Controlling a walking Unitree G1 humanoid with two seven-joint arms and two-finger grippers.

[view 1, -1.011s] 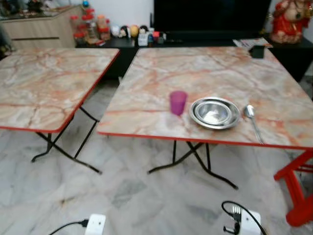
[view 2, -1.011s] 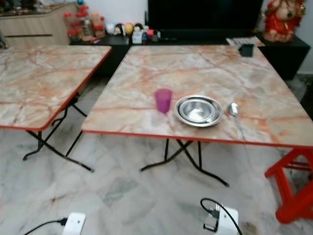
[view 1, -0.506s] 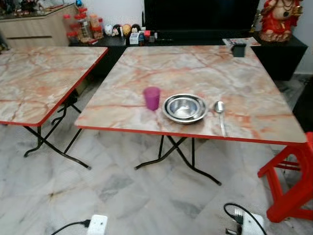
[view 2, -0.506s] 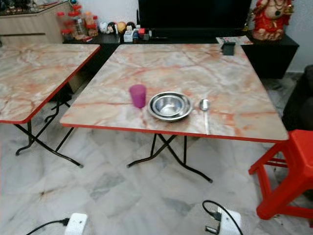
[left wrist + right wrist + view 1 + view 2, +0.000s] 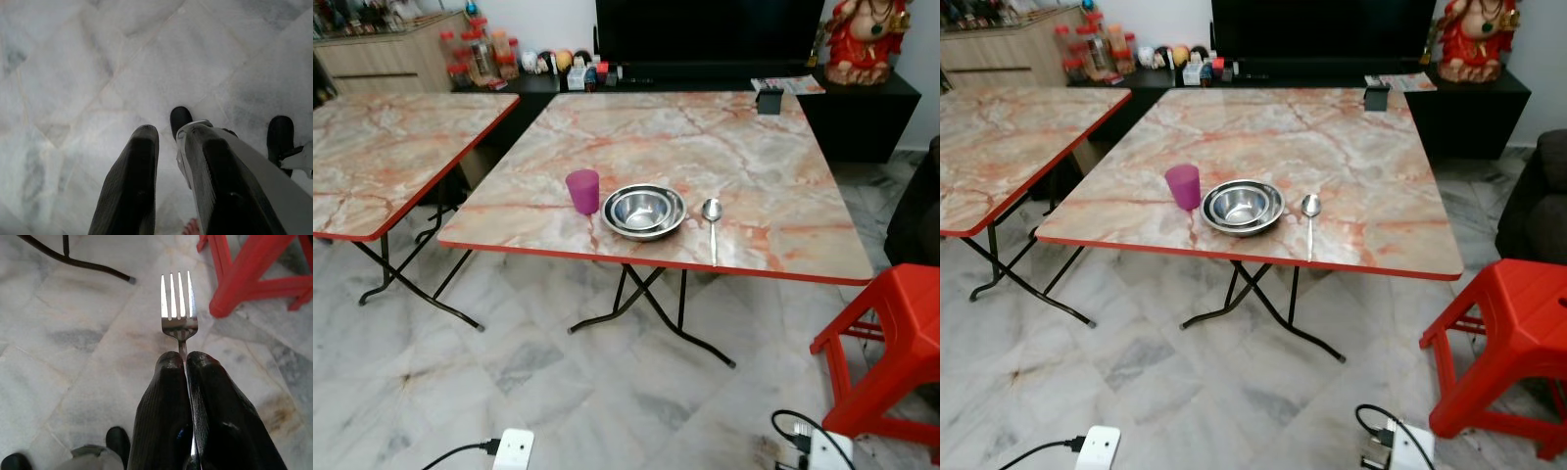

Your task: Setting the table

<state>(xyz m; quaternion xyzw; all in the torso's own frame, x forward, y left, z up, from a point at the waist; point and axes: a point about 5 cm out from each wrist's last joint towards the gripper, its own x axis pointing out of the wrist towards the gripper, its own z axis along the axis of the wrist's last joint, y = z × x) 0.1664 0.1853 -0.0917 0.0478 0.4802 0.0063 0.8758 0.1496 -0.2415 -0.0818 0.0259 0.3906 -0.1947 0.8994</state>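
Fork [image 5: 179,308] is our piece to lay, and from the head views we see where it belongs: the marble table [image 5: 773,166] carries a purple cup [image 5: 582,191], a steel bowl [image 5: 644,211] and a spoon [image 5: 711,213] in a row near the front edge. A red stool [image 5: 1518,323] stands at our right.

In the left wrist view, our left gripper [image 5: 168,134] hangs over the floor, fingers nearly together, holding nothing.

In the right wrist view, our right gripper [image 5: 185,357] pinches the fork's handle, tines pointing away. We judge it light, stiff and slippery; gripping the thin handle flat-on suits it.
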